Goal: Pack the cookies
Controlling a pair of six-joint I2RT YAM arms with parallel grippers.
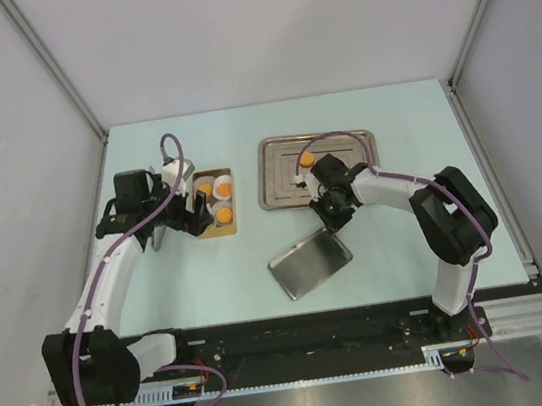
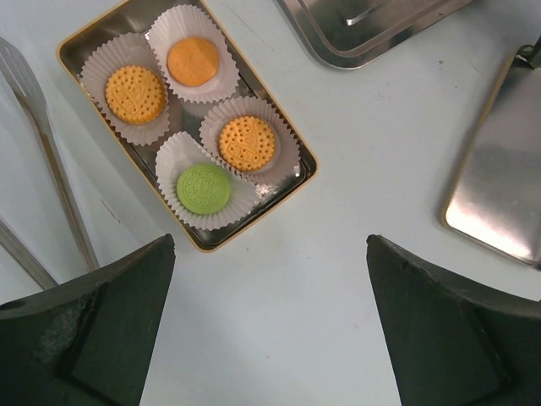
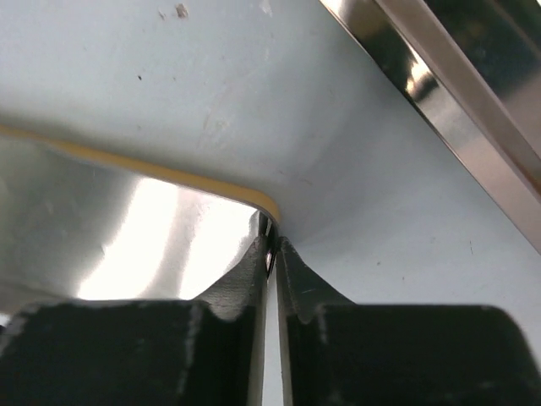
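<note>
— While the right pincer [image 3: 270,254] is clenching on the corner rim of the tin lid [image 3: 127,245], where are the cookies [image 2: 135,94] sitting?

— Four are sitting in white paper cups [image 2: 173,156] inside the gold tin [image 2: 203,247]: three orange cookies [image 2: 247,143] and one green cookie [image 2: 204,188]. A fifth, orange, is lying on the steel tray [image 1: 279,187], just beyond the lid.

— And what is the left pincer [image 2: 270,338] doing?

— It is hovering released, fingers spread wide, over the bare desk [image 2: 279,279] just beside the tin and touching nothing.
</note>
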